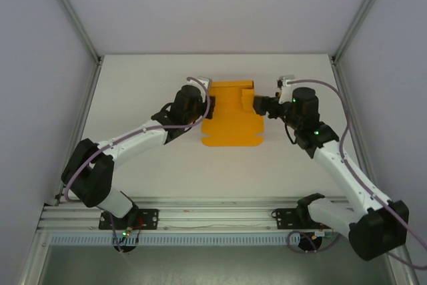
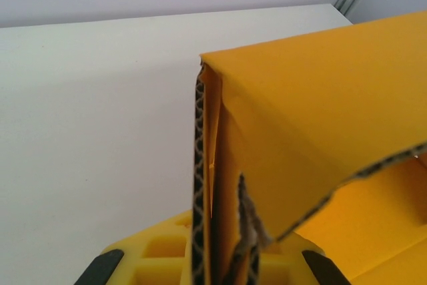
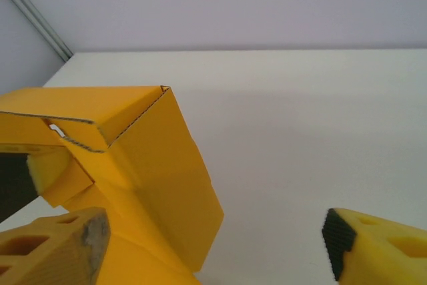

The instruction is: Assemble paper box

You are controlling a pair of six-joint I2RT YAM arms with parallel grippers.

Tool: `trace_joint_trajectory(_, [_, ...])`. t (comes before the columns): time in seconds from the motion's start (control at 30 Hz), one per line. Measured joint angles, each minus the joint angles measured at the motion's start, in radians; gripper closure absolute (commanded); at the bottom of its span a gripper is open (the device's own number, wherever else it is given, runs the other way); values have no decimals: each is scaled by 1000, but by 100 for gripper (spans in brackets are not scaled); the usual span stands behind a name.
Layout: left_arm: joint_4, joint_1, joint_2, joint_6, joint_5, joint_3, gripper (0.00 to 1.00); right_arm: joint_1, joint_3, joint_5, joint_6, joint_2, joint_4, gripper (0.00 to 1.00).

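The orange paper box (image 1: 232, 115) is held up over the middle of the table, its far part folded up into low walls and a flat panel spread toward me. My left gripper (image 1: 204, 108) is at the box's left side. In the left wrist view the left gripper (image 2: 223, 266) is shut on the upright folded card of the paper box (image 2: 320, 118). My right gripper (image 1: 257, 105) is at the box's right side. In the right wrist view the right gripper (image 3: 213, 248) stands open, and a folded flap of the paper box (image 3: 150, 165) hangs close to its left finger (image 3: 60, 248), unclamped.
The white table (image 1: 153, 165) has bare room in front of the box and on both sides. Grey walls with metal frame posts (image 1: 73, 15) close in the left, right and back. An aluminium rail (image 1: 213, 215) runs along the near edge.
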Motion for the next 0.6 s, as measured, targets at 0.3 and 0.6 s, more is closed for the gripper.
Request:
trace_joint_trajectory(0.3, [-7,0,48,-1,7,-36,100,-46,-85,-124,24,93,-19,43])
trace_joint_trajectory(0.6, [-12,0,155,-1,24,-72,100,-46,-117,-205,22,268,-9,61])
